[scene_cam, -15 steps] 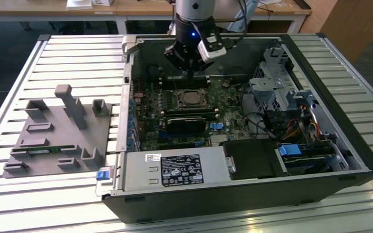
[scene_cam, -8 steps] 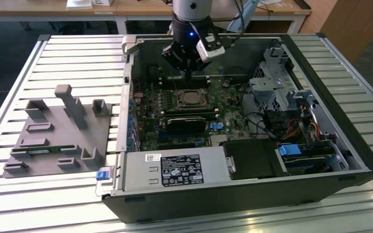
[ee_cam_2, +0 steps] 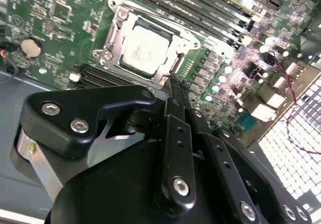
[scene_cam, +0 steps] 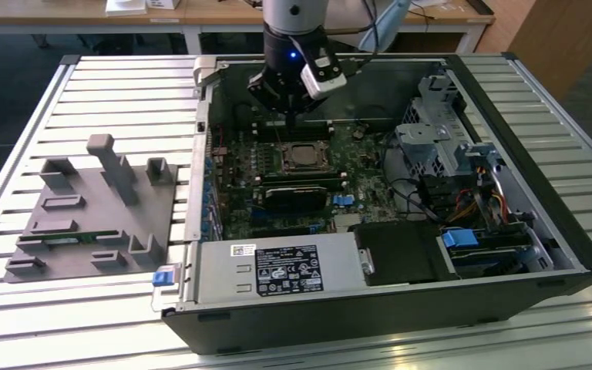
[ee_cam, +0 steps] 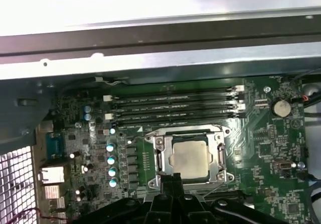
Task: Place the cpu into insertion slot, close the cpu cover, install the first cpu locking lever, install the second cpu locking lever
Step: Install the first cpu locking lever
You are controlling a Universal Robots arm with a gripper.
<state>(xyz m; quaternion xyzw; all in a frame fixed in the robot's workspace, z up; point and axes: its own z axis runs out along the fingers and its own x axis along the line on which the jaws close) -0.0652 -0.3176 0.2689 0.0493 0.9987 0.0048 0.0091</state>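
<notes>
one cpu (ee_cam: 189,156), one cpu cover (ee_cam: 161,158), several memory slots (ee_cam: 173,108).

Silvery cpu (ee_cam: 189,156) seated flat — cpu cover (ee_cam: 219,153) down.

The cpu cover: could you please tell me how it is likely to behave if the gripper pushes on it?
The cpu cover looks like a thin metal frame, so it is probably stiff but slightly springy. It lies flat around the cpu, so it should hardly tip or roll. Its bare metal may be slippery for the gripper.
</notes>
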